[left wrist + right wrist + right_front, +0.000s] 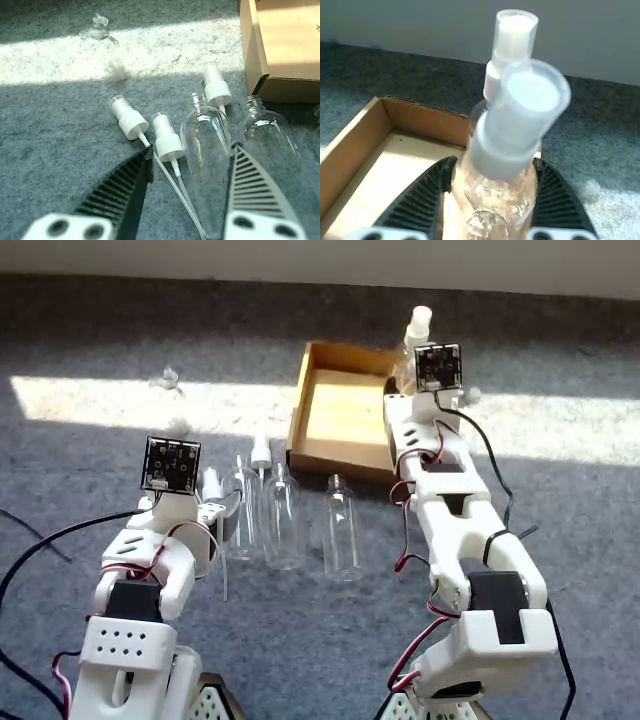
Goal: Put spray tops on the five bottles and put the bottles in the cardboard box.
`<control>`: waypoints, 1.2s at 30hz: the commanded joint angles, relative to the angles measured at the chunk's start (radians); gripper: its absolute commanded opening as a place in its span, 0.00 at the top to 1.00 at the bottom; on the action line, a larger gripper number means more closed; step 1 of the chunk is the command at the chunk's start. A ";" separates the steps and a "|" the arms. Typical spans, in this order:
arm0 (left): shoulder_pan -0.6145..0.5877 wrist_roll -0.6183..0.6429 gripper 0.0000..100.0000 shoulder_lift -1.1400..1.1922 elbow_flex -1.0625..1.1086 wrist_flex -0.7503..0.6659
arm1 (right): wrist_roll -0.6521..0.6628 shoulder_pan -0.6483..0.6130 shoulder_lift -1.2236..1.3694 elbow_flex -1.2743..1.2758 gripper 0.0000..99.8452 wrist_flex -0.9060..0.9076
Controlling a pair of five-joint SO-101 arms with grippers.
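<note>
Setting: carpeted indoor room, home or office type; cannot tell which.
Surface: grey short-pile carpet (90,330) with a felt-like texture, running to all visible edges under the rig. Far edge: the carpet meets a plain pale wall (250,255), which also backs the right wrist view. Light: a band of sunlight (90,400) lies across the far half of the carpet, and the near half is in shadow.

Three bottles (283,520) laid side by side on the worktop (100,490) before the box (340,415), two spray tops (167,137) scattered at their left and a third between the left and middle bottles, left hand (191,150) set astride the leftmost bottle (207,150), capped bottle (517,125) held in the right hand (494,167) at the box's far right corner, second capped bottle (512,35) just behind it.
</note>
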 commanded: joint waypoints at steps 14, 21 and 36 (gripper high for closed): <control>-0.005 0.011 0.77 -0.019 -0.007 -0.018 | -0.008 0.008 -0.114 0.004 0.84 -0.015; -0.005 0.011 0.77 -0.019 -0.005 -0.018 | -0.008 0.010 -0.211 0.059 0.75 -0.015; -0.005 0.011 0.77 -0.019 -0.005 -0.018 | -0.005 0.012 -0.226 0.056 0.75 -0.015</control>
